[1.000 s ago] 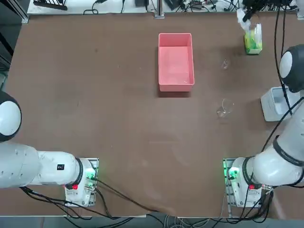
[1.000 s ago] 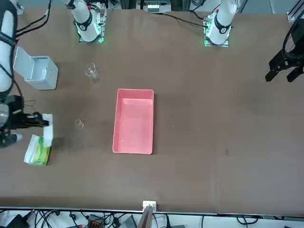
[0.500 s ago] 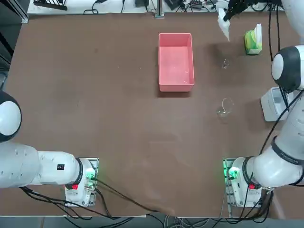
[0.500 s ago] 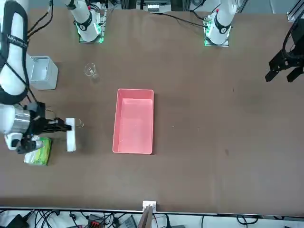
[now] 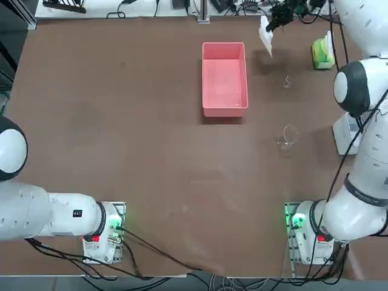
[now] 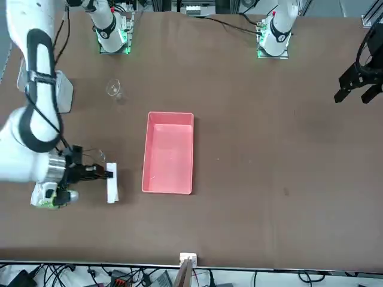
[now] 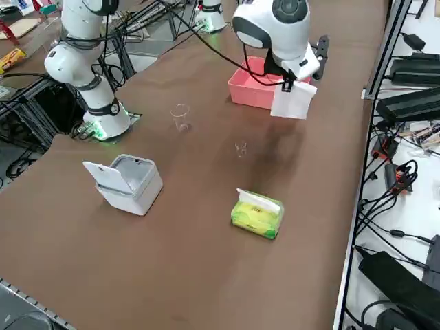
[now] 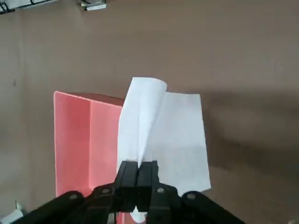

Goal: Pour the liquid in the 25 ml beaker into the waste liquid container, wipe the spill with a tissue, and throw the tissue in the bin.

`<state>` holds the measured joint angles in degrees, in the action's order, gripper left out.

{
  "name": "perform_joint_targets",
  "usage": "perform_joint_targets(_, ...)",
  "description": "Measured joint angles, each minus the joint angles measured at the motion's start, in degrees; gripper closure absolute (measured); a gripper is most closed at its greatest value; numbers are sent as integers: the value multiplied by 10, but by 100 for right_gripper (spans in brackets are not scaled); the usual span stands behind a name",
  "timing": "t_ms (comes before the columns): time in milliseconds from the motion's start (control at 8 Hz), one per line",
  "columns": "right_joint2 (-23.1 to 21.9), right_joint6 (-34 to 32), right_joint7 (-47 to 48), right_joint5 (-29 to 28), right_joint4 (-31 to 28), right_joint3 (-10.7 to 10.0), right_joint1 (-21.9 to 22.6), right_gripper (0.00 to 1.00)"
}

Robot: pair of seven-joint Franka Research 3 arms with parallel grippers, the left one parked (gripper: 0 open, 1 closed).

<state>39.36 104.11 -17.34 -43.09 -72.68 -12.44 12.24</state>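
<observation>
Now the right claw (image 8: 138, 169), closed on the thin white paper tissue (image 8: 175, 140), has carried it farther from the green tissue pack (image 7: 258, 214), toward the pink rectangular plastic tray (image 5: 225, 79) near the surface's far edge.

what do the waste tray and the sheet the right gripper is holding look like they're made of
Waste tray: probably smooth moulded plastic, judging by its even pink colour and thin, rounded-corner walls.

Sheet in the right gripper: likely soft, matte tissue paper; it's white, thin and curls over.
</observation>
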Motion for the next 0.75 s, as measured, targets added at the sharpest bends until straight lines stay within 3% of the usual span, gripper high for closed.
perform_joint_targets(250, 6, 10, 3, -32, 0, 16, 2, 98)
perform_joint_targets(750, 15, 10, 4, -107, -34, 22, 2, 98)
